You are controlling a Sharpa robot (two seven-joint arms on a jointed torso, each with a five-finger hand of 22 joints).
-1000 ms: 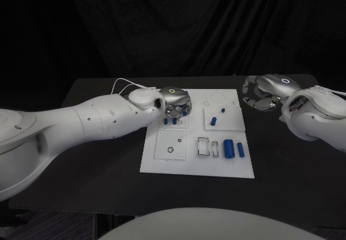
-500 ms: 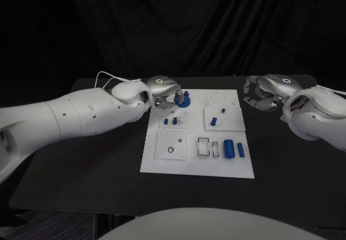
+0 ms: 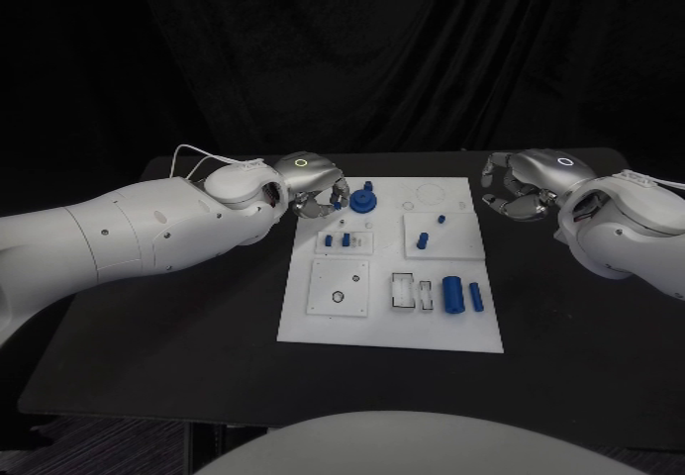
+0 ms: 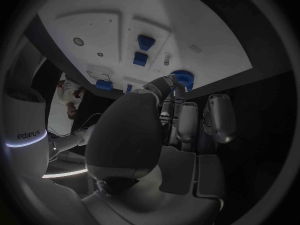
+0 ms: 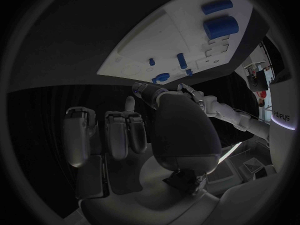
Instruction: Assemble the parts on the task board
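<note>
Robot hands beside a white task board (image 3: 390, 332) carrying small blue parts, on a black table (image 3: 171, 336).

The board lies at the centre of the frame. The left hand (image 3: 317, 185) sits at the board's upper left corner, fingers closed on a small blue piece, one fingertip close beside a round blue part with a peg (image 3: 365, 203) that stands on the board's upper left area. The right hand (image 3: 519, 191) hangs off the board's upper right edge, fingers curled in with nothing in them. Lower down, two small blue pieces (image 3: 339, 239) sit left of centre, a short blue pin (image 3: 423, 238) lies right of centre, and a larger blue cylinder (image 3: 451, 293) lies at lower right.
</note>
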